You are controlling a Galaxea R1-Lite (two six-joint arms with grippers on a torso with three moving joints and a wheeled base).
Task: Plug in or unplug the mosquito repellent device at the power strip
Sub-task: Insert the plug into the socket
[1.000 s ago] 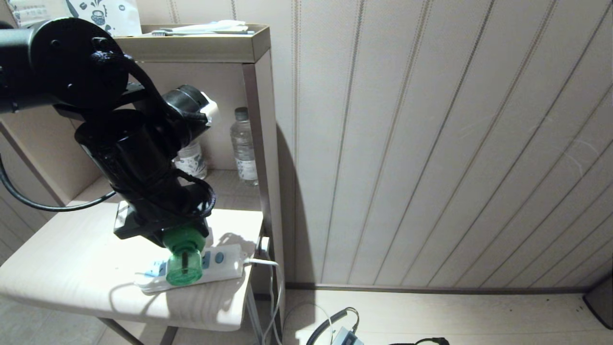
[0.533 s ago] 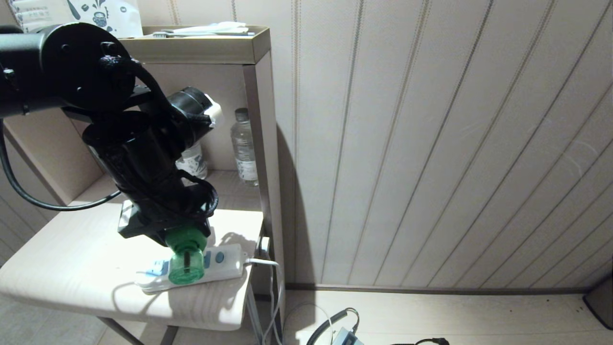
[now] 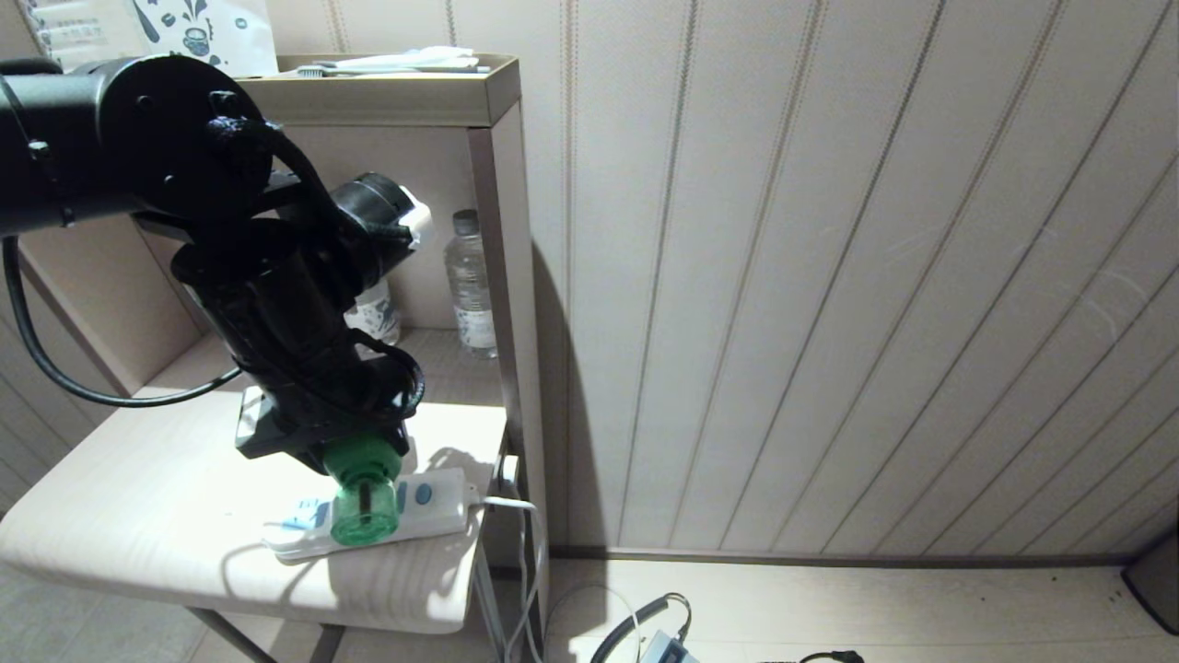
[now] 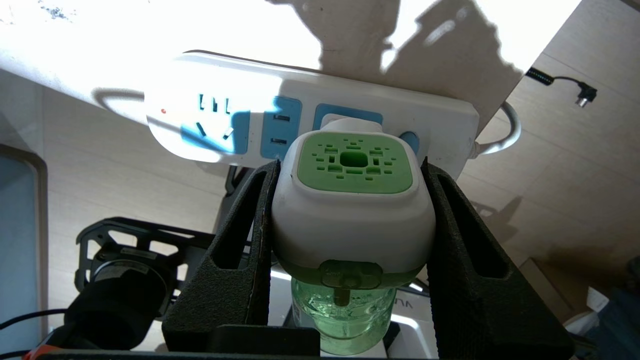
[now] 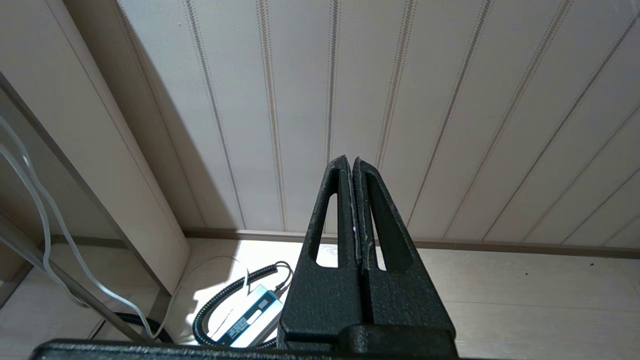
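The left pincer (image 4: pixel 350 200) clamps the white head of the mosquito repellent device (image 4: pixel 352 200) from both sides above the pale surface (image 3: pixel 138 516), holding it against the power strip (image 4: pixel 240 110), while the right pincer (image 5: pixel 354 210) hangs closed, pointing at the panelled wall.

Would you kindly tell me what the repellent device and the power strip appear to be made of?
The mosquito repellent device: seemingly smooth white plastic head with a vented matte green face; its bottle looks like translucent green plastic. The power strip: probably glossy white plastic, judging by glare, with pale blue socket panels.
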